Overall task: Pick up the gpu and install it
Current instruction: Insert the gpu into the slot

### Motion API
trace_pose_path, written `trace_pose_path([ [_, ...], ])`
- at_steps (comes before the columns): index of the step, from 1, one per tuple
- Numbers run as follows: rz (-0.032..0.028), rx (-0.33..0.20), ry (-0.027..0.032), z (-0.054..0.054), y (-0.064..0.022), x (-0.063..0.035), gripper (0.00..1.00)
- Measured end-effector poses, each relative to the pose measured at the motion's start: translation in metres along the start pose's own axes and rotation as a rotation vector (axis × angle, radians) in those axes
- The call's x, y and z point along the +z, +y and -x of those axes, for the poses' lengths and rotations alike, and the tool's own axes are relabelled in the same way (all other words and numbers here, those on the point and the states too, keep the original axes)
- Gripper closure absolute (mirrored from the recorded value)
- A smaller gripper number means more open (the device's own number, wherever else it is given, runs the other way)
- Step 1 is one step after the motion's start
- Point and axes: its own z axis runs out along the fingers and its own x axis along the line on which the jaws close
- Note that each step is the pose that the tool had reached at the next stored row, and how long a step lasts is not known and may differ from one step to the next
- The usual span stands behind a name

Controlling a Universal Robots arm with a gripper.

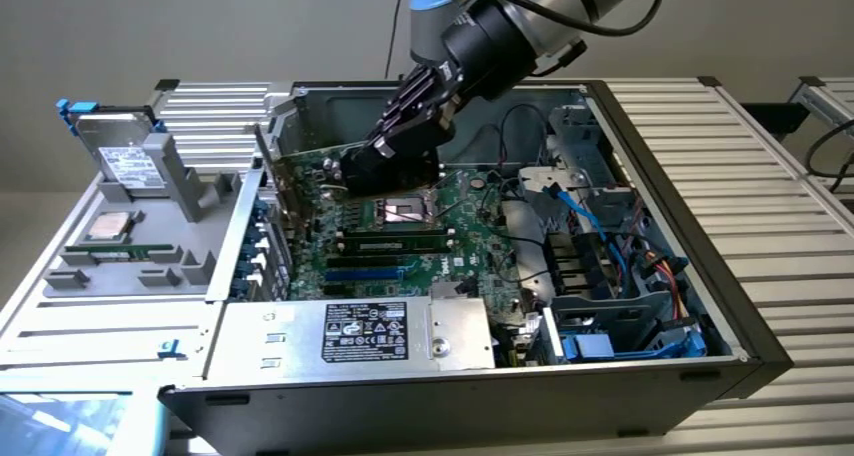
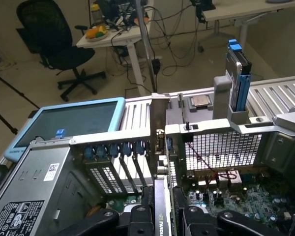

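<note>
My claw [image 2: 163,212] is half closed and pinches the gpu [image 2: 158,118] between its two black fingers [image 2: 140,219], one on each flat face of the card. In the wrist view the black cooler, with the word NVIDIA on it, sits in the gap between them. The card stands on its edge, and its silver bracket rises straight up against the rear wall of the computer case [image 2: 221,147], just beside the row of blue slot clips [image 2: 113,150]. In the exterior view my claw [image 1: 383,164] is inside the open case [image 1: 747,186], which lies on its side on the pale slatted table [image 1: 801,226]. There the gpu [image 1: 304,162] shows as a thin green strip at the back of the case, toward the exterior view's left, above the motherboard [image 1: 461,226]. The memory stick [image 1: 394,244] sits in its slot near the middle of that board, apart from my claw. The lower edge of the card is not in a slot, because my fingers hold the card up above the board.
</note>
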Motion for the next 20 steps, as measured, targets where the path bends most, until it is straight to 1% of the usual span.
trace_pose_path([
  [5,0.0057,-0.003,-0.0009,0.000,-0.0068,0.0060,0.72],
  [7,0.0117,-0.005,-0.0011,0.000,-0.0087,0.0076,0.72],
  [10,0.0226,-0.012,-0.0020,-0.001,-0.0112,0.0098,0.72],
  [11,0.0248,-0.015,-0.0025,-0.001,-0.0121,0.0107,0.72],
  [13,0.0281,-0.021,-0.0043,-0.002,-0.0140,0.0124,0.72],
  [15,0.0291,-0.026,-0.0052,-0.003,-0.0164,0.0144,0.72],
  [17,0.0298,-0.030,-0.0042,-0.003,-0.0194,0.0153,0.72],
  [18,0.0312,-0.032,-0.0034,-0.003,-0.0211,0.0147,0.72],
  [20,0.0379,-0.037,-0.0037,-0.003,-0.0243,0.0130,0.72],
])
